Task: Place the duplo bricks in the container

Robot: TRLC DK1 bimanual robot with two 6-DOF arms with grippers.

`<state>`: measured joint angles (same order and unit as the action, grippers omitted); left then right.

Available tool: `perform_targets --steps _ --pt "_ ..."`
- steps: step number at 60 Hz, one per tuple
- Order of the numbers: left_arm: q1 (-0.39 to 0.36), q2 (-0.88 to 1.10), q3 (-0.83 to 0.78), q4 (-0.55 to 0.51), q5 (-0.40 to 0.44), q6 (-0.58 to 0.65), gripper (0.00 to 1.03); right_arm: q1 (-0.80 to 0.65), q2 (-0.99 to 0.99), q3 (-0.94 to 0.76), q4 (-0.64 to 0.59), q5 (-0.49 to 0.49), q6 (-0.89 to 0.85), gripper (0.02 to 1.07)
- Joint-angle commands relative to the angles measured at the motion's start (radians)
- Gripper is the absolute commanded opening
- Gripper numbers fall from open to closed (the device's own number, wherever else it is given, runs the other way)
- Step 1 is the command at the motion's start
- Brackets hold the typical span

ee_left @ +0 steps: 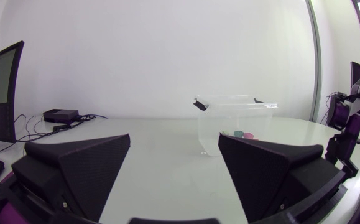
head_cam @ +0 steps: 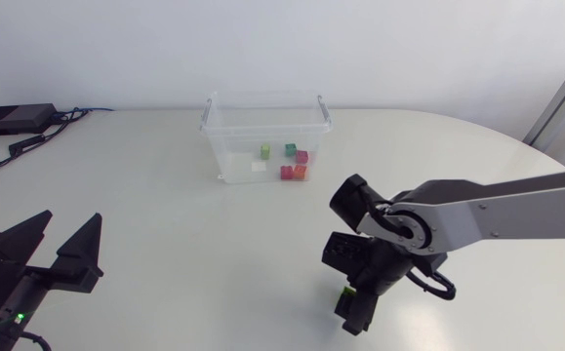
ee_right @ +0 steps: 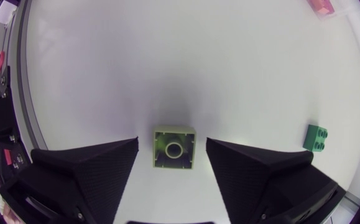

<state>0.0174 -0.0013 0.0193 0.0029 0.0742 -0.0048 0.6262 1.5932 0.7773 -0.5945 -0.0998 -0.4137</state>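
Note:
A clear plastic container (head_cam: 216, 127) stands at the back middle of the table, with several small bricks (head_cam: 293, 172) on its floor. My right gripper (head_cam: 353, 314) points down near the table's front edge. In the right wrist view the right gripper (ee_right: 171, 152) is open, and a light green duplo brick (ee_right: 174, 147) lies hollow side up on the table between its fingers, with a gap on each side. A dark green brick (ee_right: 316, 137) lies beside that gripper. My left gripper (head_cam: 62, 255) is open and holds nothing at the front left; the left wrist view has the container (ee_left: 207, 127) ahead of it.
A black box (head_cam: 14, 119) with cables sits at the back left corner. A pink-red piece (ee_right: 323, 7) shows far ahead of the right gripper. The right arm's links (head_cam: 477, 216) cross the table's right side.

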Motion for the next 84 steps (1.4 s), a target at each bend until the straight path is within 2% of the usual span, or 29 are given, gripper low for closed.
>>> perform_targets --steps 1,11,22,29,34,42,60,62,64,66,68,69,80,82,84 --pt "0.007 -0.012 -0.021 0.016 0.010 -0.024 0.99 0.012 0.037 -0.026 0.019 0.000 -0.023 0.34" --pt "0.007 -0.012 -0.021 0.016 0.010 -0.024 0.99 -0.013 0.005 -0.024 0.022 0.003 -0.027 0.27" --pt "0.007 -0.012 -0.021 0.017 0.010 -0.024 0.99 -0.253 -0.045 0.117 -0.054 0.002 -0.096 0.27" --pt "0.007 -0.012 -0.021 0.017 0.010 -0.024 0.99 -0.410 0.028 0.254 -0.080 -0.017 -0.134 0.27" --pt "0.007 -0.012 -0.021 0.017 0.010 -0.024 0.99 -0.464 0.082 0.327 -0.093 -0.032 -0.142 0.27" --pt "0.007 -0.012 -0.021 0.017 0.010 -0.024 0.99 -0.490 0.182 0.392 -0.091 -0.038 -0.143 0.27" --pt "0.007 -0.012 -0.021 0.017 0.010 -0.024 0.99 -0.496 0.257 0.396 -0.068 -0.043 -0.149 0.29" --pt "0.007 -0.012 -0.021 0.016 0.010 -0.024 0.99 -0.496 0.261 0.393 -0.067 -0.043 -0.151 0.32" --pt "0.007 -0.012 -0.021 0.017 0.010 -0.024 0.99 -0.494 0.274 0.392 -0.067 -0.043 -0.151 0.50" --pt "0.007 -0.012 -0.021 0.016 0.010 -0.024 0.99 -0.491 0.284 0.389 -0.070 -0.040 -0.151 0.77" --pt "0.007 -0.012 -0.021 0.017 0.010 -0.024 0.99 -0.485 0.294 0.382 -0.070 -0.031 -0.151 0.97" --pt "0.007 -0.012 -0.021 0.017 0.010 -0.024 0.99 -0.484 0.297 0.378 -0.067 -0.028 -0.151 1.02" --pt "0.007 -0.012 -0.021 0.017 0.010 -0.024 0.99 -0.468 0.360 0.350 -0.019 -0.011 -0.163 1.02" --pt "0.007 -0.012 -0.021 0.016 0.010 -0.024 0.99 -0.461 0.367 0.341 -0.001 -0.008 -0.163 0.99" --pt "0.007 -0.012 -0.021 0.016 0.010 -0.024 0.99 -0.456 0.372 0.329 0.019 -0.005 -0.165 0.91"
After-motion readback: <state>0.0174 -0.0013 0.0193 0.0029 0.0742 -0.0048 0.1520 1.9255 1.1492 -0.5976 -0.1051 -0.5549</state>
